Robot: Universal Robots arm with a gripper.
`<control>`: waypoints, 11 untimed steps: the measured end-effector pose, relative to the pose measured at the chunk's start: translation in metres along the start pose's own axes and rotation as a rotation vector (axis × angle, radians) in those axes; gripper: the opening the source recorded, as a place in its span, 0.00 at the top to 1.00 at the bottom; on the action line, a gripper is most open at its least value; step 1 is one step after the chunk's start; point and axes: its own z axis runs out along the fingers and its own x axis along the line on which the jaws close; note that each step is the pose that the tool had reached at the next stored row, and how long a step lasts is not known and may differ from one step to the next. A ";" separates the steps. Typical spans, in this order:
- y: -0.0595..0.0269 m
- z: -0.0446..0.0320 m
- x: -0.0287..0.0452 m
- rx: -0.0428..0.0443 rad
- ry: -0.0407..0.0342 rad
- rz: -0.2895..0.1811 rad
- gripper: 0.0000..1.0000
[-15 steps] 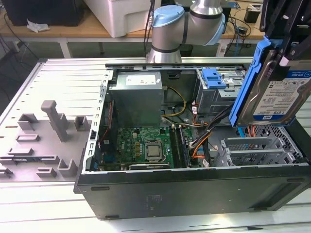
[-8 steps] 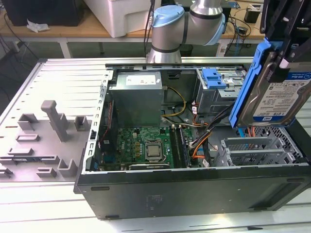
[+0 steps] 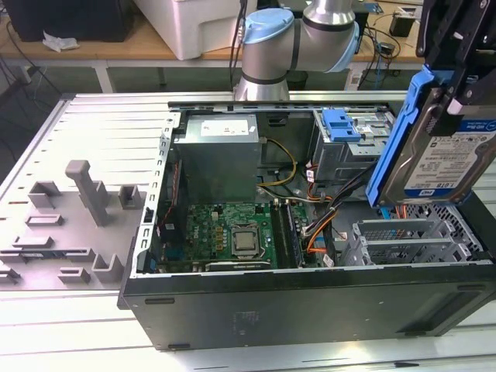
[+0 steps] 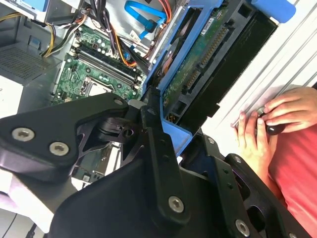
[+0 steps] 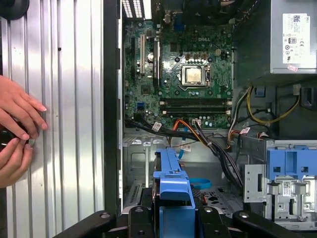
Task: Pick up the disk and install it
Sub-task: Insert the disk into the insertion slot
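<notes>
1. Ribbed grey table [image 3: 101,124], bearing an open computer case [image 3: 310,302] laid on its side with the panel off.
2. Inside the case: a grey power-supply box [image 3: 217,159] at the far end, a green motherboard [image 3: 225,232] flat on the floor, and a drive bay with a blue latch [image 3: 341,128] towards the exterior view's right.
3. Held on edge in the air over the case's end at the exterior view's right, clear of the metalwork: the disk [image 3: 442,167], silver, with a printed label and a blue carrier rail. Judged dense for its size, rigid, smooth-faced and easily hurt by knocks. Best taken by the plastic rail or the side edges, never by the bare circuit board or the connector.
4. Black gripper [image 3: 457,97], fingers clamped on the disk across its blue rail.
5. On the table just outside the case wall, a person's hands [image 5: 20,111], closed around a small dark object.
6. View against view: label face in the exterior view. Green underside and connector row in the second wrist view, beside one black finger [image 4: 157,144]. Straight look past the rail down to motherboard, cables and drive bay in the first wrist view.
</notes>
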 end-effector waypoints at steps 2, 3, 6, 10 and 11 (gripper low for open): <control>-0.0014 0.0004 0.0015 0.0000 -0.0042 0.000 0.63; -0.0021 0.0006 0.0020 -0.0001 -0.0061 0.000 0.63; -0.0039 0.0020 0.0046 -0.0001 -0.0141 0.000 0.63; -0.0040 0.0040 0.0060 -0.0002 -0.0190 0.001 0.63; -0.0040 0.0046 0.0064 -0.0002 -0.0201 0.001 0.63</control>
